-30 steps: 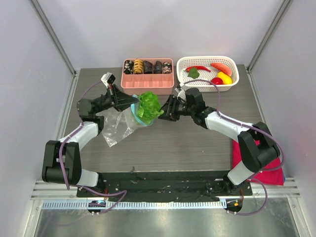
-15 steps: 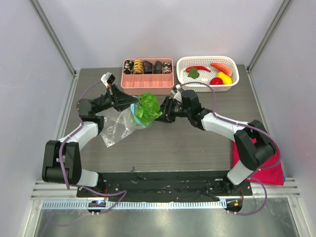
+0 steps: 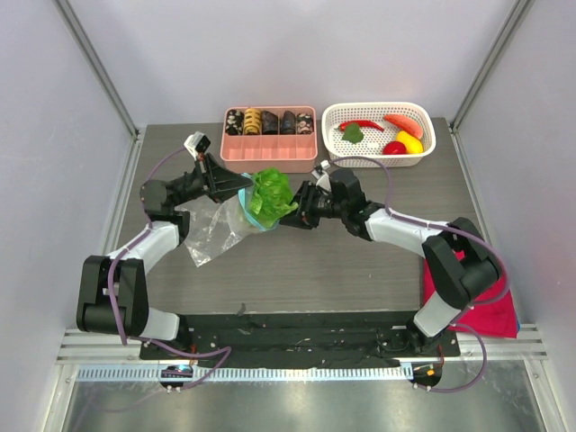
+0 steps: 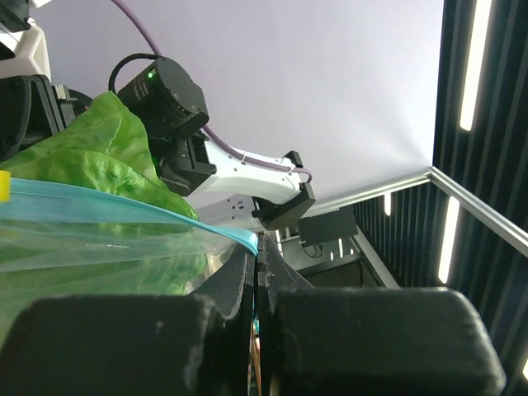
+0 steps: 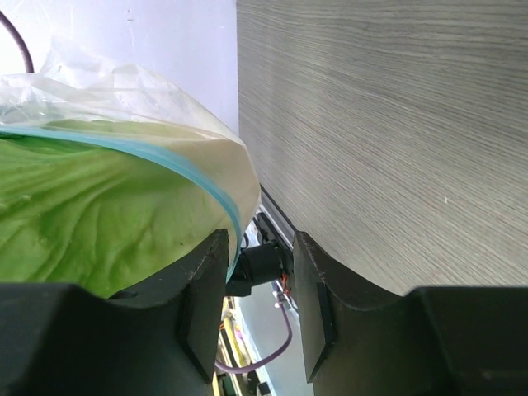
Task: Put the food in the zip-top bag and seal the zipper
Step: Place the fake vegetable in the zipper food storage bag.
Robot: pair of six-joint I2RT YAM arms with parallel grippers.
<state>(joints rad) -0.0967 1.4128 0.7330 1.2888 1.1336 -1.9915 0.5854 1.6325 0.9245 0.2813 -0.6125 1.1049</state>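
Bag rim: the left gripper (image 3: 233,185) is pinching the zip-top bag (image 3: 209,232), jaws nearly closed, the zipper (image 4: 124,206) running straight into the slit between them. The lettuce (image 3: 268,193) is sitting half in the bag mouth, just beyond those jaws. The right gripper (image 5: 260,249) is standing partly spread, clamping nothing visible. Lettuce and zipper are lying beside one finger, outside the gap.
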